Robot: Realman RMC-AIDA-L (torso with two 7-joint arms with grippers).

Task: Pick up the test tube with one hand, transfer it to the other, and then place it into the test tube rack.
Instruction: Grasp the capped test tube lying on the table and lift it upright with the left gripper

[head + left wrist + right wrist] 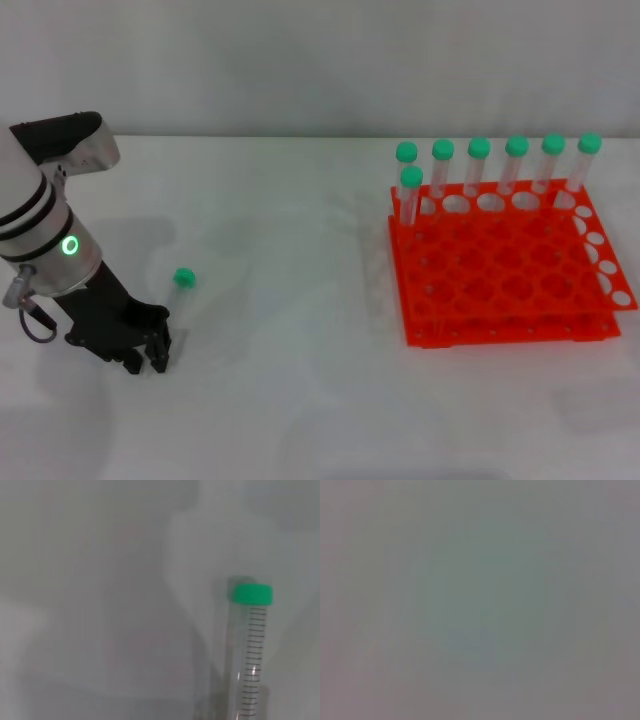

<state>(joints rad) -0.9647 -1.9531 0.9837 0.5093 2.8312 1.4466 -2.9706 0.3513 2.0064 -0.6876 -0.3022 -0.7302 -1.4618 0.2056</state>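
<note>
One loose test tube (176,293) lies flat on the table (290,330), well apart from the test tube rack (505,265) and on its left side. The left tool (150,362) rests low on the table closed on the tube near its clear end, so the tube runs away from the tool, green cap farthest. The tool's tips are held apart by the tube. The right tool is out of sight, so the left arm is judged nearer. The tube is slim, clear, graduated in black, and looks empty.
</note>
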